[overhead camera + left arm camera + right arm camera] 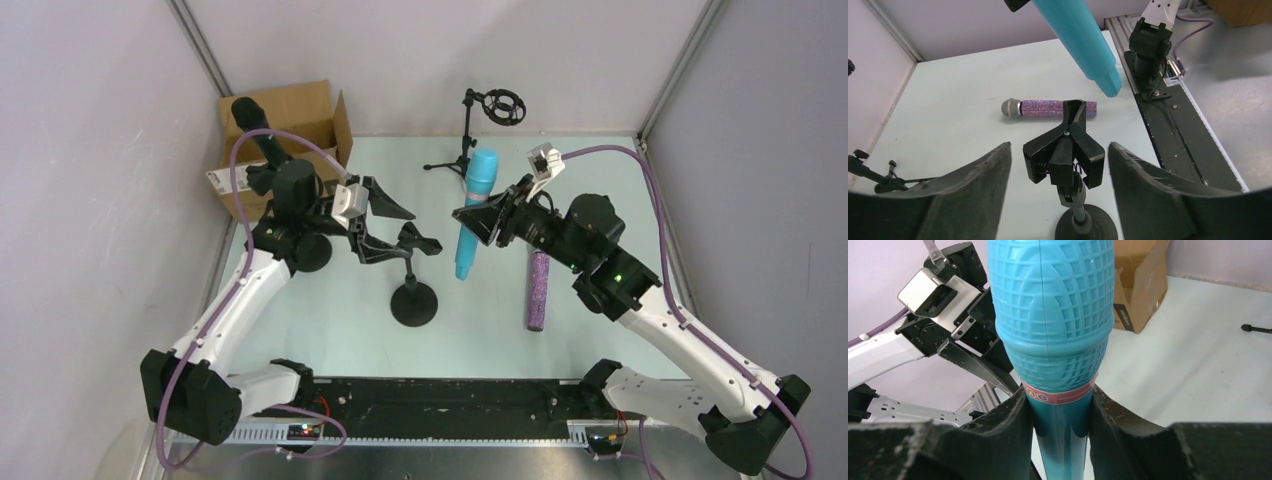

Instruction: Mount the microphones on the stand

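Observation:
The turquoise microphone is held in my right gripper, shut on its body just below the head; it hangs in the air, tail end down beyond the clip. My left gripper is open, its jaws either side of the black spring clip of the round-base stand, not touching it. The glittery purple microphone lies on the table; it also shows in the left wrist view. A black microphone-like stick rises behind my left arm, its lower end hidden.
A tripod stand with a ring mount stands at the back. A cardboard box sits at the back left corner. A second round black base lies under my left arm. Walls enclose the table.

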